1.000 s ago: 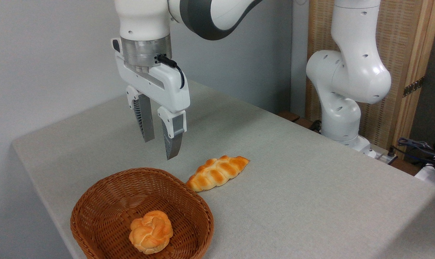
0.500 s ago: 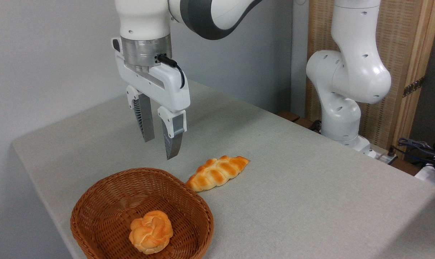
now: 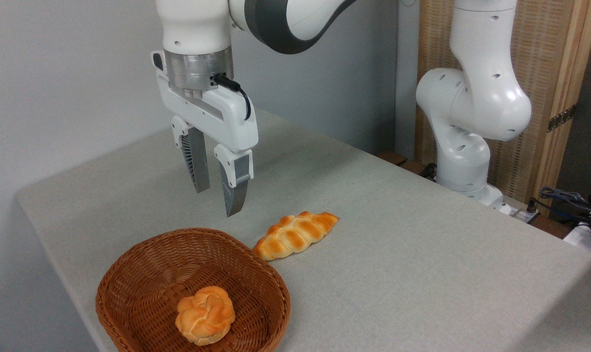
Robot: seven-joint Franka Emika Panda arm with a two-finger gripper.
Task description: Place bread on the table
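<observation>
Almost nothing has moved since a second ago: the gripper [image 3: 217, 196] hangs in nearly the same spot, perhaps a touch to the right, and the bread and loaf lie where they lay. Its two fingers [image 3: 236, 185] point down with a wide gap between them, holding nothing, well above the table [image 3: 422, 264]. They hover over the bare cloth just behind the basket's far rim. The basket [image 3: 144, 274], brown wicker, sits at the table's near left edge, partly cut off by the bottom of the view. The bread [image 3: 205, 315] lies inside it on the near side of its floor, apart from the gripper. The loaf [image 3: 295, 234], long and braided, rests on the cloth just beside the basket's right rim, towards the table's middle. The arm's white base [image 3: 471, 122] stands beyond the far right edge.
</observation>
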